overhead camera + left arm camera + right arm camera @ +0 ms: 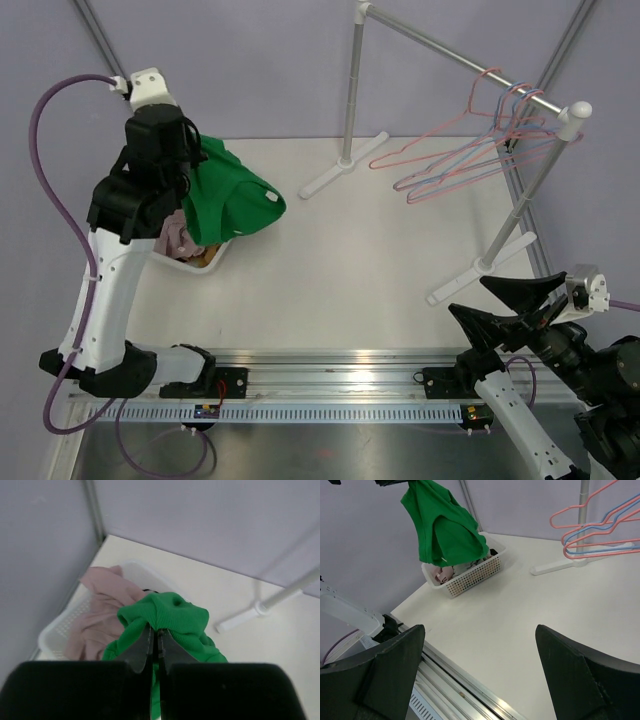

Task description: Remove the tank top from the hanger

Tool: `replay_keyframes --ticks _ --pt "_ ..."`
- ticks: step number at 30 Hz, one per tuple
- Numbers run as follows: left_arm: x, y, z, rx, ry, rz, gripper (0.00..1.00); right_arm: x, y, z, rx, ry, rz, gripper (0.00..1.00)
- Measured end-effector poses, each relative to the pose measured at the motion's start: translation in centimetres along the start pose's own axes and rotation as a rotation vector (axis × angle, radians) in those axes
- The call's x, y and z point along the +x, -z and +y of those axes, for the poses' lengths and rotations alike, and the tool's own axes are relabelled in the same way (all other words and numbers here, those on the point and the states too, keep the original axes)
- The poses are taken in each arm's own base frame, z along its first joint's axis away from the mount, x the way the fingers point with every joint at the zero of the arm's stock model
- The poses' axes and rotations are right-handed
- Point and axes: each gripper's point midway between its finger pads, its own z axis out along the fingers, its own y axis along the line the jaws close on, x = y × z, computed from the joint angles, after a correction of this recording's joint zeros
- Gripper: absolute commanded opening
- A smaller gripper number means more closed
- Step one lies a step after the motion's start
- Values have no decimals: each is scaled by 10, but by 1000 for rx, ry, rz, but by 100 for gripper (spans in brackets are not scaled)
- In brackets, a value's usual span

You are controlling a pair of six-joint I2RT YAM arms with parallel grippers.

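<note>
Left tool [156,634] clenched on green tank top [172,612] over basket [470,577]; right tool [477,632] released.

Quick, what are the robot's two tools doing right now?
Left tool: closed, holding the green tank top.
Right tool: open, holding nothing.

At eleven o'clock a green fabric tank top [440,525] hangs, seemingly over a white perforated plastic basket [470,577]; pink and blue wire hangers [600,543] at two.
</note>
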Motion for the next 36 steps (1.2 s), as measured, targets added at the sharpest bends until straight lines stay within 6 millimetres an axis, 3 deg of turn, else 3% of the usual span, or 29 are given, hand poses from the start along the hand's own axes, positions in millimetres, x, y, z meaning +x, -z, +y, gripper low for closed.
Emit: replay_keyframes --ticks 3,6,10,15,18,20,22,24,25,31,34,35,36 --pt "-6 -24 37 -119 20 10 0 2 -3 -1 -1 -5 4 99" --pt "2 -57 68 -210 45 68 0 1 -8 -2 -3 -8 3 99" --pt "33 -95 101 -295 90 184 0 3 -14 -3 -15 -16 5 100" --pt "79 -139 119 -320 122 330 0 17 -28 -7 -28 -55 35 100" --pt "130 -185 112 -278 133 472 0 27 -35 -9 -37 -85 65 99" --pt "186 -221 103 -230 148 611 0 30 -37 -8 -46 -97 79 99" --pt "245 -239 94 -189 165 748 0 30 -37 -7 -55 -98 78 100" --pt "302 -245 88 -162 189 885 0 29 -37 -6 -59 -96 71 100" --pt "316 -248 85 -147 199 913 0 29 -36 -6 -60 -96 69 100" --pt "306 -250 80 -114 213 889 0 29 -31 -2 -73 -89 58 100" --pt "300 -247 78 -107 217 876 20 30 -30 -2 -78 -88 62 99" --pt "295 -243 77 -101 221 867 33 31 -30 -2 -77 -88 65 99" --pt "289 -239 75 -90 228 858 38 31 -30 -2 -77 -88 68 99"
